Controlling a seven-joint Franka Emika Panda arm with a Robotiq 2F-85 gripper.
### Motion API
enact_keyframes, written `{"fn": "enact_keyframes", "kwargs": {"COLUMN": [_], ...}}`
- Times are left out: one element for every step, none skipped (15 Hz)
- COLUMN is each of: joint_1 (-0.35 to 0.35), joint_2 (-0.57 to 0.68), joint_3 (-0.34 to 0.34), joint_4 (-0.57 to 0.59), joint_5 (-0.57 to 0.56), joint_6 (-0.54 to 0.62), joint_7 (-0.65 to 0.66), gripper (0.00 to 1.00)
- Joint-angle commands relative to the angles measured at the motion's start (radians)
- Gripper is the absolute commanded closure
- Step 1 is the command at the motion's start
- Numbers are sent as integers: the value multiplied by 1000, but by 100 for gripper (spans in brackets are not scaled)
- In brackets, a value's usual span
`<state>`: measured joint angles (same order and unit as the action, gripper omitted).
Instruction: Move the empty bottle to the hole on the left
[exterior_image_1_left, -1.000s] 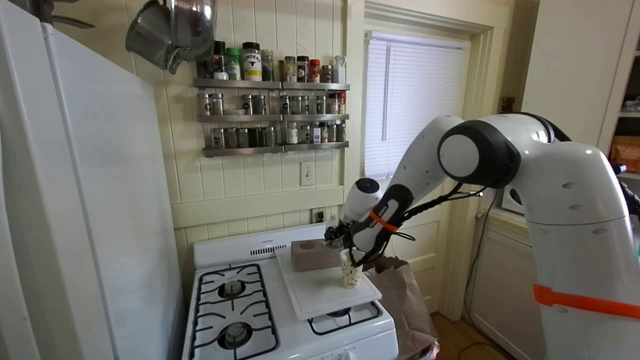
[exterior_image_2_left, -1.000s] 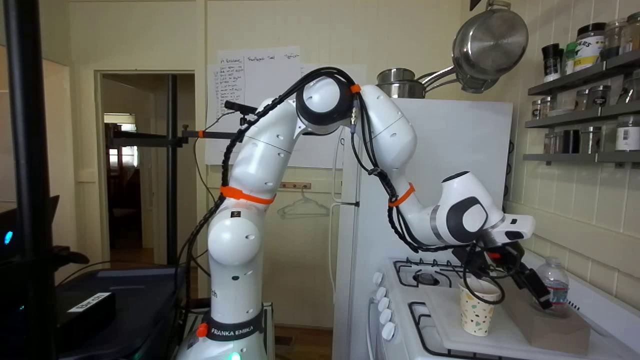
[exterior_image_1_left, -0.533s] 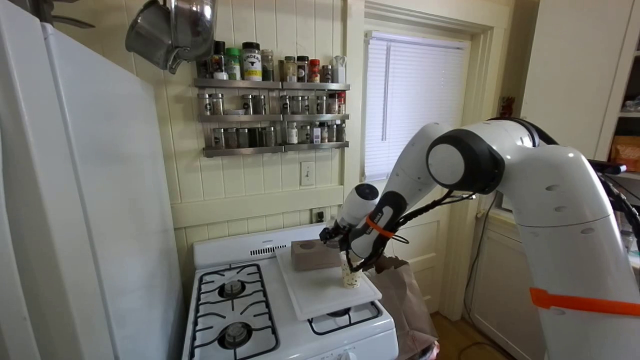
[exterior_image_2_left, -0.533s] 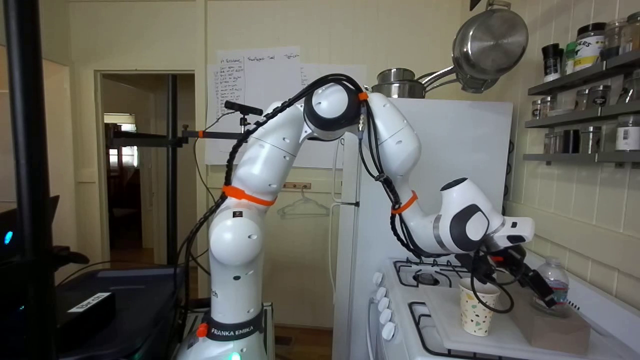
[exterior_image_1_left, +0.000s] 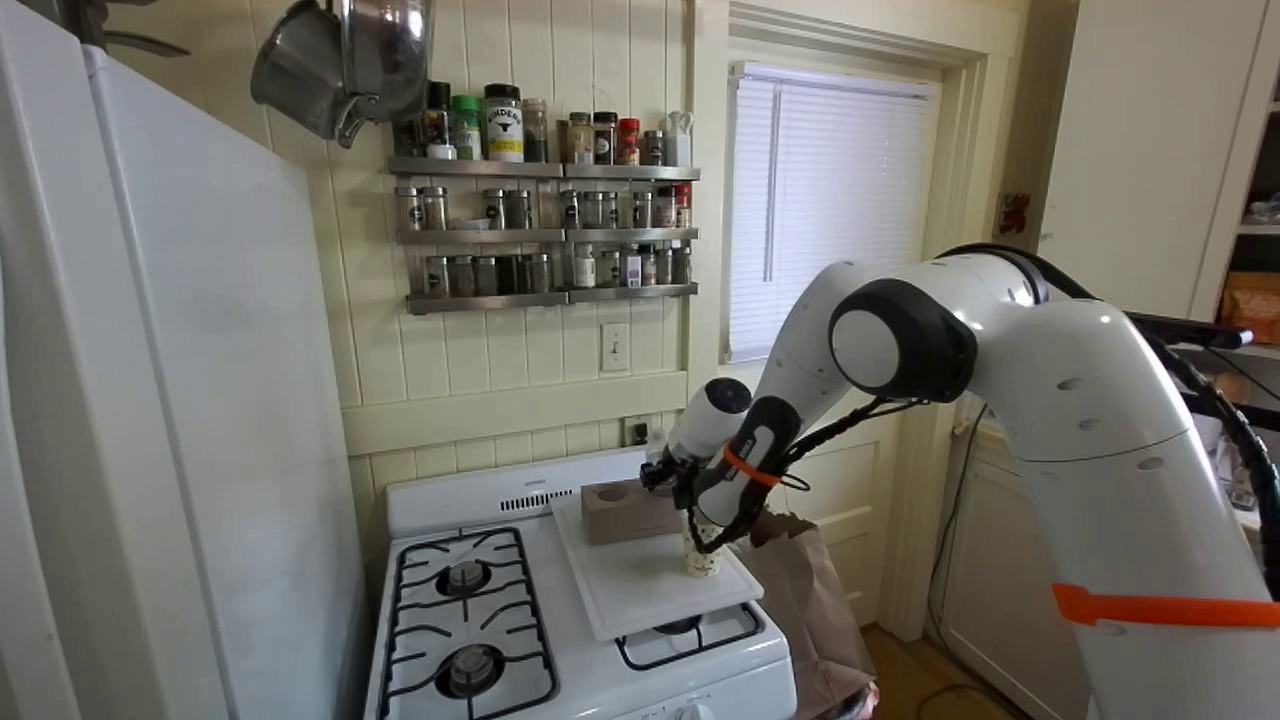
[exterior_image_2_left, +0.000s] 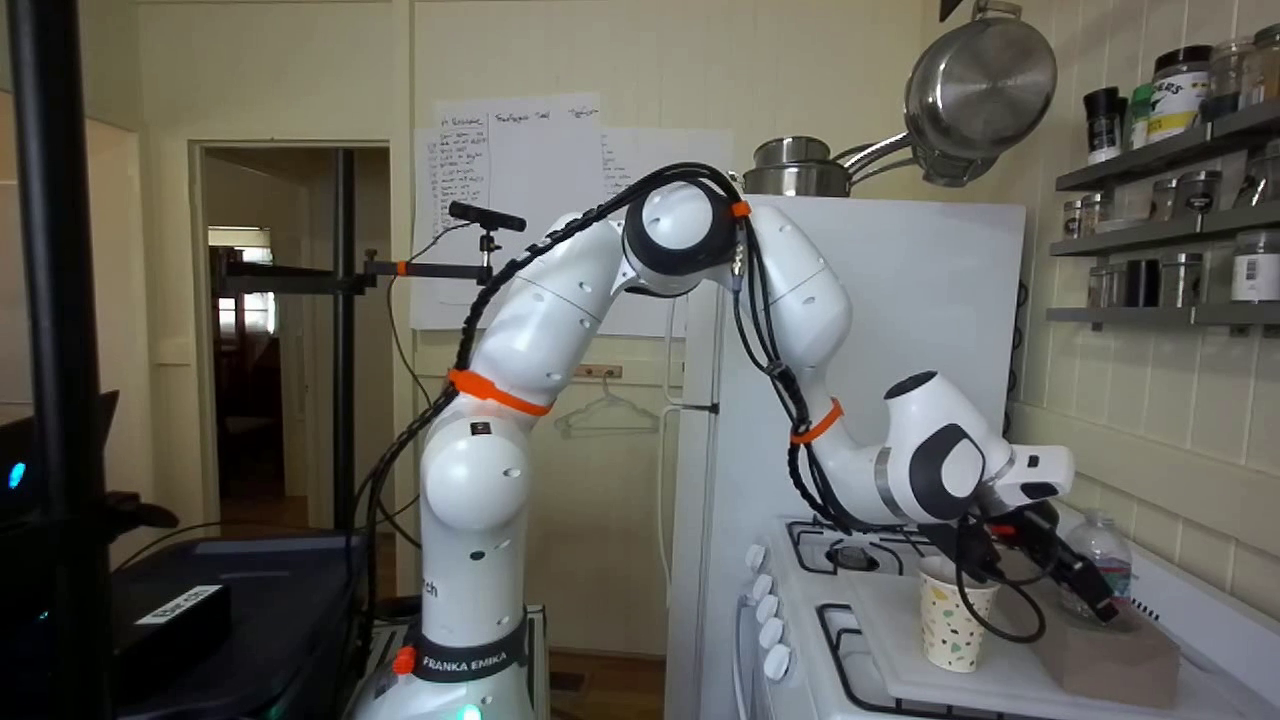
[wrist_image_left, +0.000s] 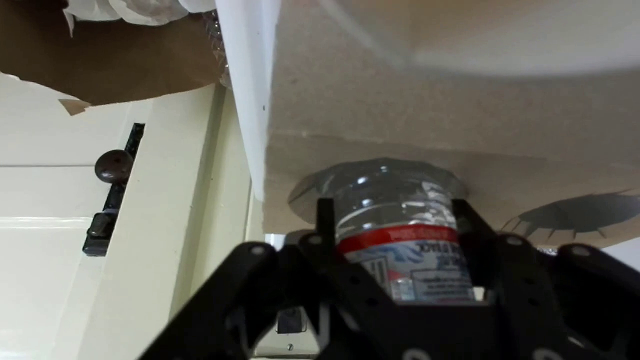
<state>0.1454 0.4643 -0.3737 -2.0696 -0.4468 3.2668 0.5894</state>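
Currently, the gripper (wrist_image_left: 393, 215) holds the bottle (wrist_image_left: 402, 237) between its two fingers at the lower centre of the wrist view. The rim of a hole (wrist_image_left: 311, 190) in the cardboard box (wrist_image_left: 350, 115) shows around the far side of the bottle's base; insertion depth cannot be told. A second hole (wrist_image_left: 580, 215) is located at the right edge. In an exterior view, the patterned cup (exterior_image_2_left: 952, 630) stands upright at lower right

Shelves (exterior_image_1_left: 482, 237) of little jars (exterior_image_1_left: 519, 210) are hung above the stove (exterior_image_1_left: 583, 672). A fridge (exterior_image_1_left: 235, 420) and a paper bag (exterior_image_1_left: 812, 610) are seen beside it.
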Motion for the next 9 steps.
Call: {"fn": "enact_keyframes", "kwargs": {"joint_1": [10, 12, 12, 16, 18, 20, 25, 30, 38], "joint_2": [12, 12, 9, 6, -2, -11, -19, -29, -40], "joint_3": [-2, -5, -4, -8, -7, -7, -10, -12, -18], "joint_4": [19, 21, 22, 24, 25, 26, 28, 32, 34], "joint_5": [7, 8, 8, 8, 8, 8, 9, 9, 10], "joint_6": [8, 11, 12, 11, 8, 3, 0, -10, -14], "joint_7": [8, 9, 9, 9, 9, 10, 11, 10, 12], "gripper": [72, 74, 75, 79, 81, 81, 82, 83, 83]}}
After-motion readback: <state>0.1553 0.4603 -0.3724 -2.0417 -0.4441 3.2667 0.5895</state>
